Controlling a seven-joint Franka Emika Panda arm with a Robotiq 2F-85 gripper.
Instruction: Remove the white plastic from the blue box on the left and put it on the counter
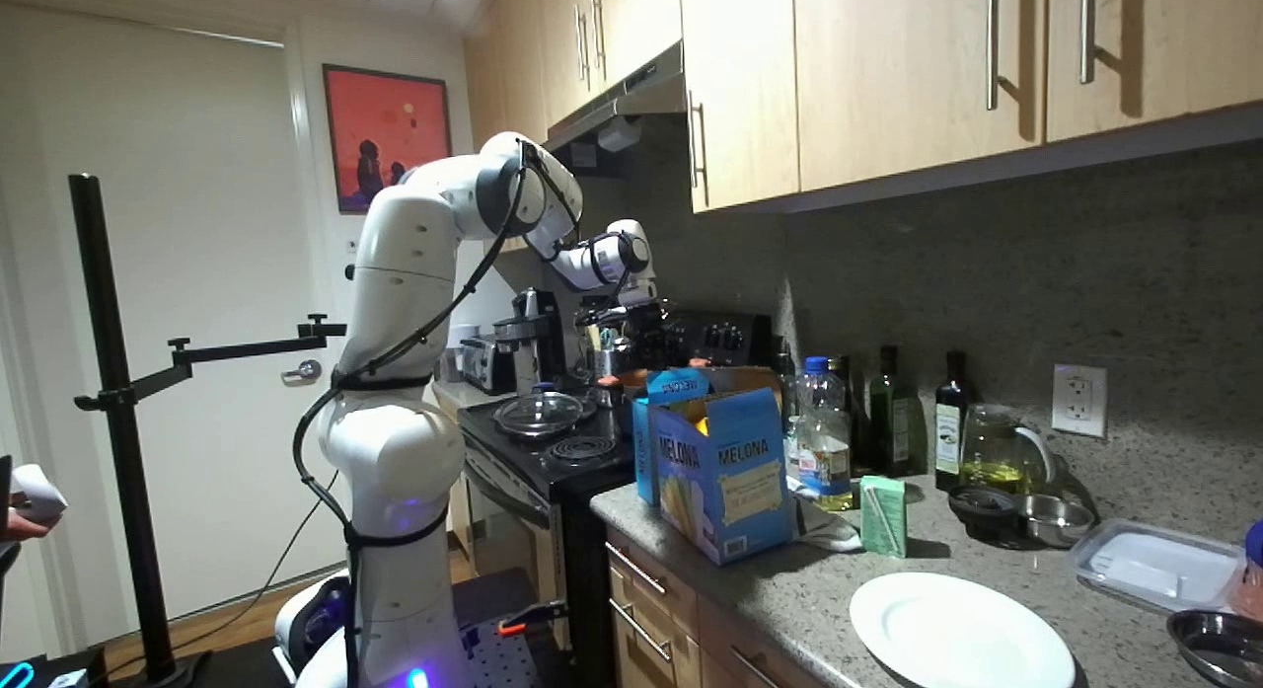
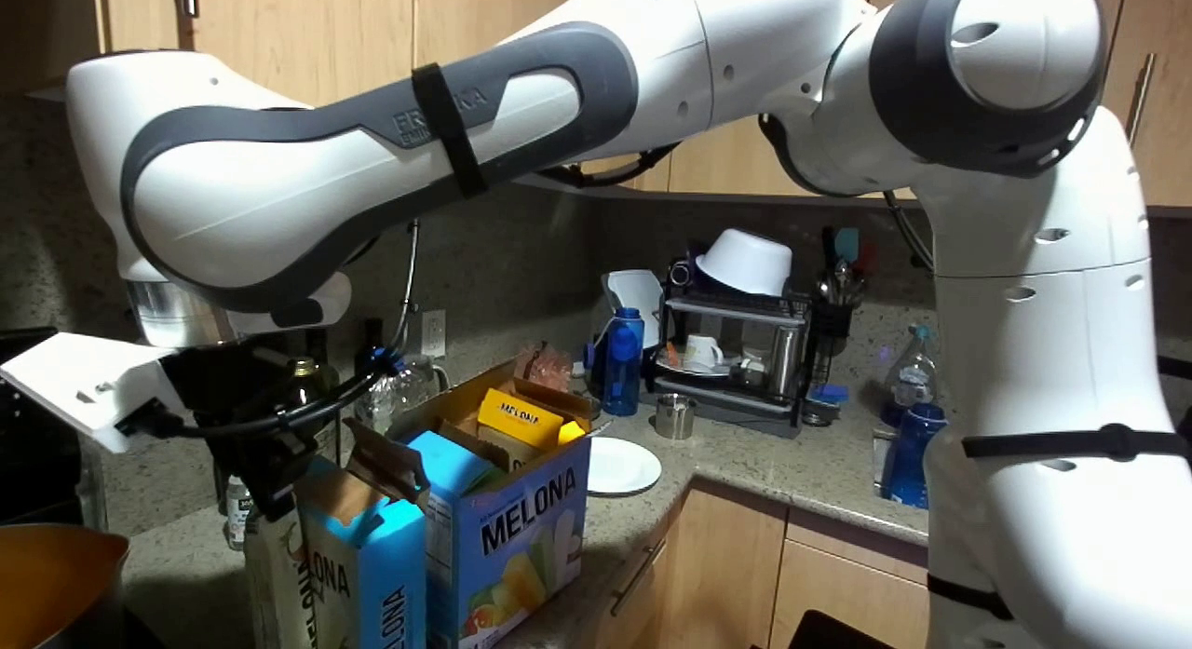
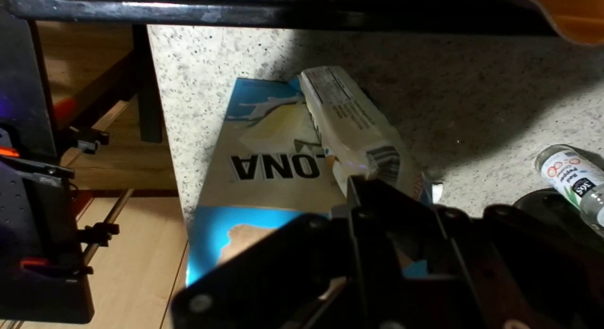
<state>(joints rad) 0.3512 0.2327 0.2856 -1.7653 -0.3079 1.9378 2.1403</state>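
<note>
Leftmost in the wrist view is the blue box (image 3: 255,187); the removal looks done. Next comes the white plastic (image 3: 351,126), outside the box, in front of its printed face. My gripper (image 3: 370,187) seems drawn together on the plastic's near end. Spreading rightward is the counter (image 3: 500,154): setting down and letting go remain, I judge. Whether the far end touches it, I cannot tell.

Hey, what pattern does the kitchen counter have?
The counter is grey with dark speckles, clearest in the wrist view.
</note>
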